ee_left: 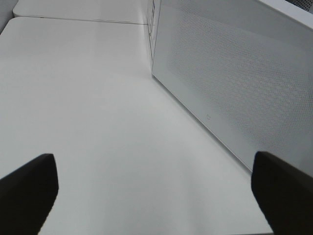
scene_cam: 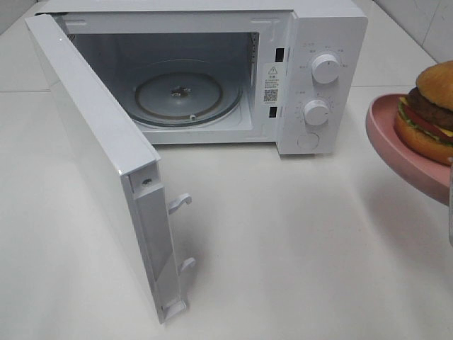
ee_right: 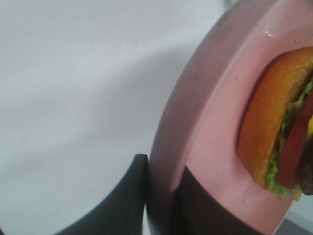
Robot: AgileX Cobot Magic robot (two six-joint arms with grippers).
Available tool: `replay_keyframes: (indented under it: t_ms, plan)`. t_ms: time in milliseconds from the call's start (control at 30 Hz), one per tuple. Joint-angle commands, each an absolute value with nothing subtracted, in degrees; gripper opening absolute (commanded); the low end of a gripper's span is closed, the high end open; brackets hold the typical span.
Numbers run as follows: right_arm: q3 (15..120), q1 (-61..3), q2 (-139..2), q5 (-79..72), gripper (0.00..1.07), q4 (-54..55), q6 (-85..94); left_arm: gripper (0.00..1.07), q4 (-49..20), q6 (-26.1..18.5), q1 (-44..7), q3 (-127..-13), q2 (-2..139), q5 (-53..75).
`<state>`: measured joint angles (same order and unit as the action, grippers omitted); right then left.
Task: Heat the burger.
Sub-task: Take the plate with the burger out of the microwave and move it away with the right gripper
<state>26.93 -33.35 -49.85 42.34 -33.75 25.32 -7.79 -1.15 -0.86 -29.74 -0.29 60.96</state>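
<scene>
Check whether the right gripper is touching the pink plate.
Touching. In the right wrist view the right gripper has one dark finger on either side of the pink plate's rim, clamped with no gap. The burger lies on the plate.

A white boxy microwave oven (scene_cam: pixel 311 78) stands at the back of the pale flat bench (scene_cam: pixel 297 248), its hinged door (scene_cam: pixel 99 156) swung out to the left and forward. A round glass turntable (scene_cam: pixel 187 95) lies inside the cavity. To the oven's right, a pink round plate (scene_cam: pixel 396 152) sits tilted above the bench, carrying the golden-bunned layered burger (scene_cam: pixel 428 110). The right tool (ee_right: pixel 161 200) clamps the plate's rim. The left tool (ee_left: pixel 156 191) hangs over the bench beside the door.
</scene>
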Motion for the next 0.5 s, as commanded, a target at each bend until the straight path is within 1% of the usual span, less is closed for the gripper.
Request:
replay_keyframes:
  t_ms: [33, 333, 500]
  plan:
    - [27.27, -33.17, -49.22, 45.03, 0.00, -36.67, 21.54, 1.00, -7.73, -0.86, -0.57, -29.56, -0.97, 61.02]
    - [27.27, -33.17, -49.22, 49.62, 0.00, -36.61, 16.39, 1.00, -7.73, -0.86, -0.57, -29.56, -0.97, 61.02]
    - [27.27, -33.17, -49.22, 55.06, 0.00, -36.61, 15.30, 1.00, -7.73, -0.86, -0.57, -29.56, -0.97, 61.02]
